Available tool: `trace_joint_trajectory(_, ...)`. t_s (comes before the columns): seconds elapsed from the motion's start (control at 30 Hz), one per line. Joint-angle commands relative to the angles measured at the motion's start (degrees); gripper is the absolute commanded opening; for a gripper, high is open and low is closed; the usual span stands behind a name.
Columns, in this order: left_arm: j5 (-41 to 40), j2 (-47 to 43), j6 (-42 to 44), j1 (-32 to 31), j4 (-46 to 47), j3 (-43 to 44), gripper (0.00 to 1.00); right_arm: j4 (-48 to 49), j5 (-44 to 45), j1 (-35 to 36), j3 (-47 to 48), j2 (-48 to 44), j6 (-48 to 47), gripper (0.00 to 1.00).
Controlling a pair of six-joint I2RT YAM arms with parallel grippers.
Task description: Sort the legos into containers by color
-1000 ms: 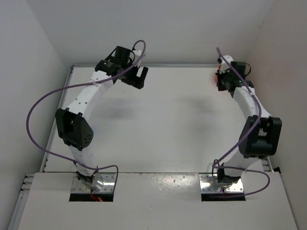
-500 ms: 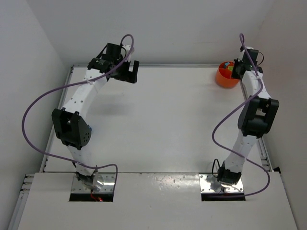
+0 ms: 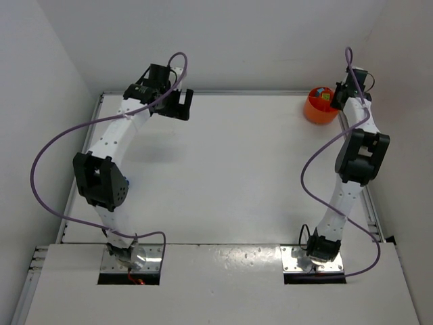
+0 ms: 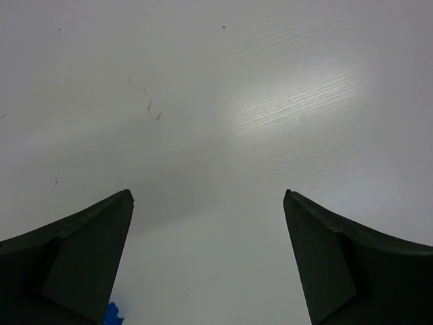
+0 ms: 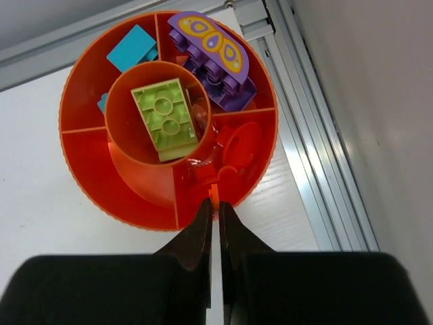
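Hovering at tub (image 5: 80, 166), right claw (image 5: 215, 203) fully closed. Tips at tub rim, orange sliver between them; cannot tell whether pinched. One tub, far right corner of table (image 3: 237, 169): four outer compartments round centre cup (image 5: 120, 139).
- Cup: one lime brick (image 5: 166, 118).
- Upper right in wrist view: one purple brick (image 5: 216, 51).
- Upper left: one cyan brick (image 5: 132, 47), plus half-hidden cyan bit (image 5: 101, 103).
- Lower right: orange pieces (image 5: 237, 145), count unclear.

Left claw (image 4: 208, 196) spread wide, holding nothing, above table, far left. One blue bit (image 4: 112, 315) at frame bottom.
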Motion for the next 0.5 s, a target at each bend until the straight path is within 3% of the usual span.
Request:
trace_joint_trajectory(0.0,-2.23,-3.17,-0.13,0.94,0.69,-1.14,1.00,2.27,-0.77,0.23,4.42,0.94,1.30,0.00)
trace_joint_trajectory(0.13,-3.55,-3.70,0.40,1.46,0.69,-3.07,1.00,2.89,-1.39,-0.30,6.45,2.97,1.83,0.02)
trace_joint_trajectory(0.23,-3.55,-4.84,0.40,2.08,0.69,-3.78,1.00,3.41,-1.39,-0.30,7.24,4.19,1.83,0.11)
trace_joint_trajectory(0.47,-1.45,-6.60,0.93,3.84,0.69,-6.24,1.00,3.41,-3.23,-0.30,6.72,3.67,1.83,0.21)
